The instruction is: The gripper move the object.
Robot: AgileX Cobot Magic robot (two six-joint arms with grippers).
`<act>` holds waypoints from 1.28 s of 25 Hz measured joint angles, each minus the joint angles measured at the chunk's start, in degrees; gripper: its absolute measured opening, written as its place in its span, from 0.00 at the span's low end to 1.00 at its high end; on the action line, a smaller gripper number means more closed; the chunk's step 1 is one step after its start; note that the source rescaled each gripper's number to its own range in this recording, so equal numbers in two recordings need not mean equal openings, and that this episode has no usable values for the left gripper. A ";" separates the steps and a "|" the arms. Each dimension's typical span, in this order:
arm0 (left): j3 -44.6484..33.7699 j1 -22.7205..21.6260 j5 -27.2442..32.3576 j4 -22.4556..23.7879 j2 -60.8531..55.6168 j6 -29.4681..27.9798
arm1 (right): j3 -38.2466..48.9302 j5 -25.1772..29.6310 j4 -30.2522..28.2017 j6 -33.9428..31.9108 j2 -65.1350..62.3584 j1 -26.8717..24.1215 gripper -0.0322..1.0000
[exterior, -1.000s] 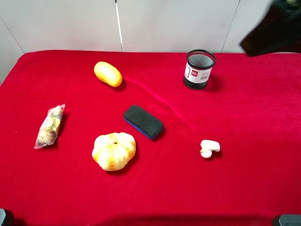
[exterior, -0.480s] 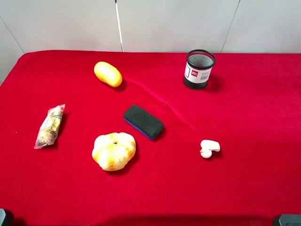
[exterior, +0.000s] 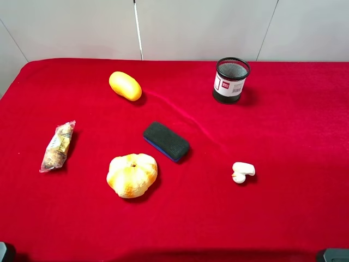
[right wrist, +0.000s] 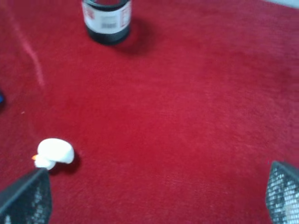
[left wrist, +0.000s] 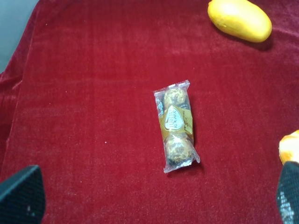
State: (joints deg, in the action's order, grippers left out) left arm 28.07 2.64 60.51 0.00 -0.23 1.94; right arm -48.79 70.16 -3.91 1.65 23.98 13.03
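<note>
The board eraser [exterior: 166, 141], dark felt on a blue base, lies flat on the red cloth [exterior: 283, 136] near the middle of the table in the high view. It touches nothing. Only the corners of both arms show at the bottom edge of that view, the left [exterior: 4, 252] and the right [exterior: 332, 255], far from the eraser. In the left wrist view the left gripper [left wrist: 154, 203] is open and empty, with its fingertips [left wrist: 21, 196] wide apart. In the right wrist view the right gripper [right wrist: 154, 196] is open and empty too.
A black mesh cup [exterior: 231, 80] stands at the back right. A small white piece [exterior: 242, 171] lies right of the eraser. A yellow fruit [exterior: 125, 85], a pale pumpkin-shaped object [exterior: 132, 174] and a candy packet [exterior: 57, 146] lie to the left.
A dark blurred arm shape at the top right one second ago has left the high view. No object has moved.
</note>
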 joint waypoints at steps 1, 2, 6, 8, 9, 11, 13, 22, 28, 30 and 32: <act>0.00 0.00 0.00 0.00 0.00 0.00 | 0.75 0.00 0.18 0.16 -1.80 -1.66 1.00; 0.00 0.00 0.00 0.00 0.00 0.00 | 1.56 0.00 0.24 0.38 -3.57 -3.36 1.00; 0.00 0.00 0.00 0.00 0.00 0.00 | 4.86 -0.18 0.63 0.43 -9.98 -9.83 1.00; 0.00 0.00 0.00 0.00 0.00 0.00 | 6.51 -0.68 1.11 0.43 -12.74 -12.12 1.00; 0.00 0.00 0.00 0.00 0.00 0.00 | 7.49 -1.38 1.53 0.45 -14.18 -13.10 1.00; 0.00 0.00 0.00 0.00 0.00 0.00 | 9.29 -2.82 2.35 0.55 -16.66 -14.40 1.00; 0.00 0.00 0.00 0.00 0.00 0.00 | 11.34 -4.77 3.29 0.55 -19.15 -15.31 1.00; 0.00 0.00 0.00 0.00 0.00 0.00 | 19.70 -11.43 6.01 0.55 -24.30 -15.74 1.00; 0.00 0.00 0.00 0.00 0.00 0.00 | 20.20 -11.68 6.14 0.60 -24.35 -15.74 1.00; 0.00 0.00 0.00 0.00 0.00 0.00 | 20.20 -11.69 6.02 0.60 -24.34 -15.74 1.00; 0.00 0.00 0.00 0.00 0.00 0.00 | 20.20 -11.74 6.02 0.60 -24.34 -15.74 1.00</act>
State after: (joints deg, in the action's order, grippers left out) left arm 28.07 2.64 60.51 0.00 -0.23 1.94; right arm -28.59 58.42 2.11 2.25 -0.36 -2.71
